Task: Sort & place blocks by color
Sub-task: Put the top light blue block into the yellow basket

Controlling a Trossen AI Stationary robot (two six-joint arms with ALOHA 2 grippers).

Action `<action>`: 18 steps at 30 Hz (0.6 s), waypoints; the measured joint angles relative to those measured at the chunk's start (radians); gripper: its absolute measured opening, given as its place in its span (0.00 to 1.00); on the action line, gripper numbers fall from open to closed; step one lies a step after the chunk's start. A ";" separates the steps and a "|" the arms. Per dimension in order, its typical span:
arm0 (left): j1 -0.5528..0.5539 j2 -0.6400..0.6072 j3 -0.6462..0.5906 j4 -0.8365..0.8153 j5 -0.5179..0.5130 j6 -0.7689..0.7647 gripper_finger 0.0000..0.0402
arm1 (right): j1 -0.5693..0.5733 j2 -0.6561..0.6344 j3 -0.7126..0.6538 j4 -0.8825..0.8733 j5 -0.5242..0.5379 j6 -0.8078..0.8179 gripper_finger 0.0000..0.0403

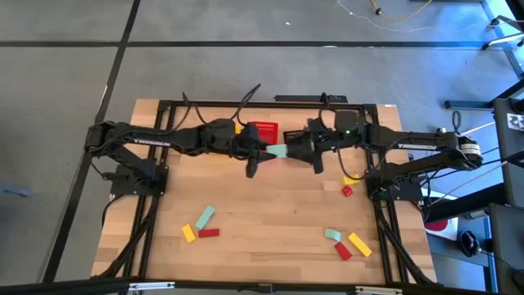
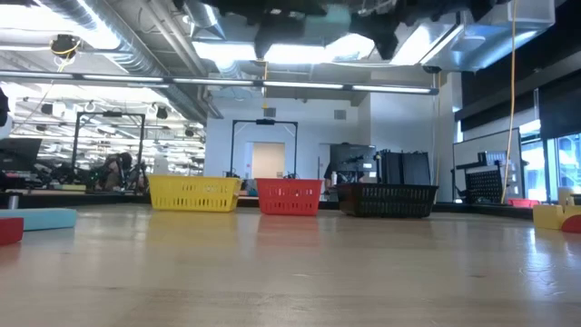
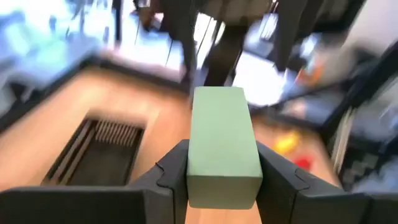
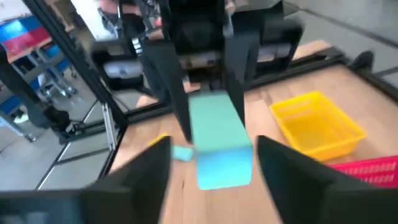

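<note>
A pale teal-green block (image 1: 277,151) hangs in the air over the table's middle, between both arms. My left gripper (image 1: 260,152) comes from the left and is shut on it. My right gripper (image 1: 296,149) faces it from the right and is open. In the right wrist view its two fingers stand on either side of the block's free end (image 4: 221,155) without touching. Other blocks lie flat on the table: teal (image 1: 205,216), yellow (image 1: 188,233) and red (image 1: 208,233) near left, three more near right (image 1: 348,244), and a yellow (image 1: 352,179) and red (image 1: 347,191) pair at the right. My left gripper pinches the teal-green block by its near end (image 3: 224,171) between its two fingers (image 3: 171,174). The fingers come level from the table's left and lie along the block. The block is lifted clear, lies level, and sticks out forward toward the right gripper.
Three mesh baskets stand in a row along the far edge: yellow (image 2: 193,193), red (image 2: 290,196) and black (image 2: 388,200). In the high view both arms partly cover them. A black frame runs along the table's sides. The wooden top between the block groups is bare.
</note>
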 joint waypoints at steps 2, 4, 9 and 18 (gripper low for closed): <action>0.012 -0.040 0.001 -0.056 -0.013 0.027 0.31 | -0.013 -0.035 0.000 -0.051 0.027 0.003 0.77; 0.025 -0.089 0.003 -0.149 -0.034 0.052 0.31 | -0.033 -0.078 -0.002 -0.116 0.069 -0.001 0.85; 0.052 -0.204 -0.008 -0.276 -0.073 0.129 0.31 | -0.065 -0.168 -0.001 -0.202 0.151 0.012 0.89; 0.095 -0.453 -0.337 -0.009 -0.071 0.095 0.31 | -0.074 -0.224 -0.001 -0.184 0.143 0.079 0.90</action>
